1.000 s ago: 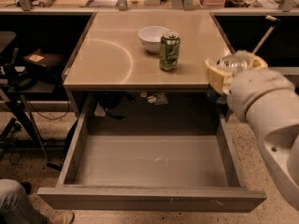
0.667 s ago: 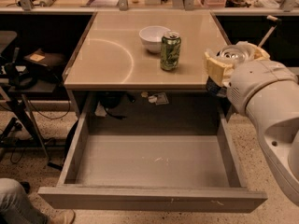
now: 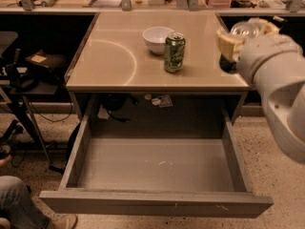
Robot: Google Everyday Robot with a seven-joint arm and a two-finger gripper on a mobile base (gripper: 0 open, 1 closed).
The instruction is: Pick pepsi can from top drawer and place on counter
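The top drawer [image 3: 157, 168] is pulled wide open below the counter [image 3: 114, 56], and its scuffed bottom is bare. My gripper [image 3: 243, 36] hangs over the counter's right edge, with its tan fingers [image 3: 228, 44] closed around the pepsi can [image 3: 245, 29]. The can's silver top shows between the fingers. A bit of its dark body shows below at the left, well above the counter surface. The rest of the can is hidden by my pale arm [image 3: 276, 80].
A green can [image 3: 174, 52] stands upright mid-counter, with a white bowl [image 3: 158, 38] just behind it to the left. A dark cart with cables [image 3: 28, 75] is at the left. A person's knee [image 3: 14, 202] is at the bottom left. Shelves with clutter run along the back.
My gripper has moved, with the can, up and farther back along the counter's right edge. The green can, bowl and drawer have not moved.
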